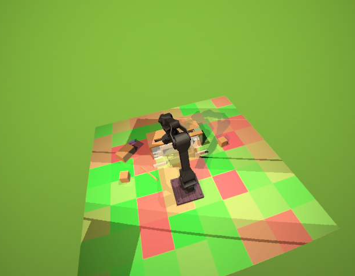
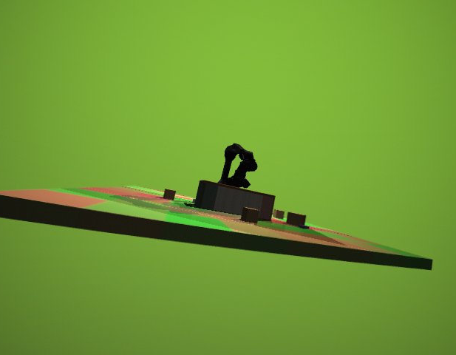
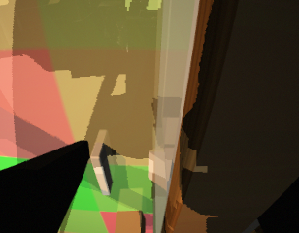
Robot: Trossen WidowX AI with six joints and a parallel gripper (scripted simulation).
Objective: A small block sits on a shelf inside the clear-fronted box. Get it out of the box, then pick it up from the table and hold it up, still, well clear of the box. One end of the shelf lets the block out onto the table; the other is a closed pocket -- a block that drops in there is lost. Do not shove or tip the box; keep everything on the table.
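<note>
The box (image 1: 152,137) (image 2: 235,200) (image 3: 256,97) has an orange top and a clear front facing the arm's base. My gripper (image 3: 161,150) is open and empty, low at the box's top front edge. In the wrist view one finger is left of the clear front panel (image 3: 176,73) and the other is over the dark top. In the top view the arm covers part of the box. I cannot make out the small block on the shelf in any view; glare, shadow and the arm hide the inside.
Pale bars (image 1: 160,164) (image 3: 102,165) stick out before the box. Left of it lie an orange slab (image 1: 126,152) (image 2: 296,218), a purple piece (image 1: 132,142), a cube (image 1: 124,176) (image 2: 278,214) and a thin stick (image 1: 148,173). Another cube (image 1: 222,141) (image 2: 169,194) is right; one block (image 2: 250,214) is behind.
</note>
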